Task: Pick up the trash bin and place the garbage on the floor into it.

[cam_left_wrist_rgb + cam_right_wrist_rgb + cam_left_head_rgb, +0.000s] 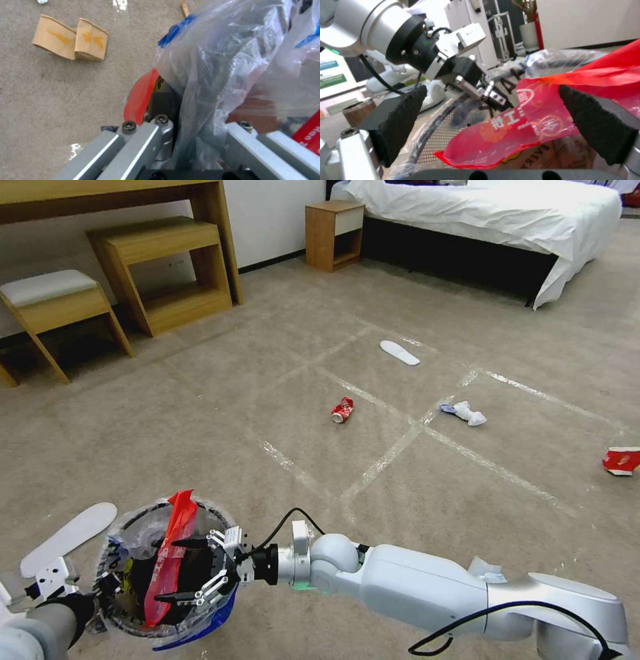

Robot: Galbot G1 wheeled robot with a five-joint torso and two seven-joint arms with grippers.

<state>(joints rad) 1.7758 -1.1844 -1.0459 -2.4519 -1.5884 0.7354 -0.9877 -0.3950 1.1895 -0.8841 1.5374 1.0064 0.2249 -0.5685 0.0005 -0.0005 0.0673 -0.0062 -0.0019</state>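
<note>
1. The left gripper (100,587) pinches the rim of the trash bin (133,527), which has a crinkled clear liner.
2. The right gripper (175,573) hangs over the bin, jaws spread around a glossy red wrapper (172,553).
3. A crushed red can (342,410) lies on the carpeted floor (233,413).

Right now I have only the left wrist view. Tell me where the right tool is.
Observer: The right tool is open over the mouth of the bin, which the left tool holds by the rim.
Operator: Report what's between its pads.
Observer: A red wrapper lies between them, one end sticking up out of the bin.
Operator: List the litter ahead.
Observer: A crushed can, crumpled paper, an insole and a carton lie on the floor.
Operator: Check beside the bin.
Observer: A second insole lies on the robot's left of it.
</note>
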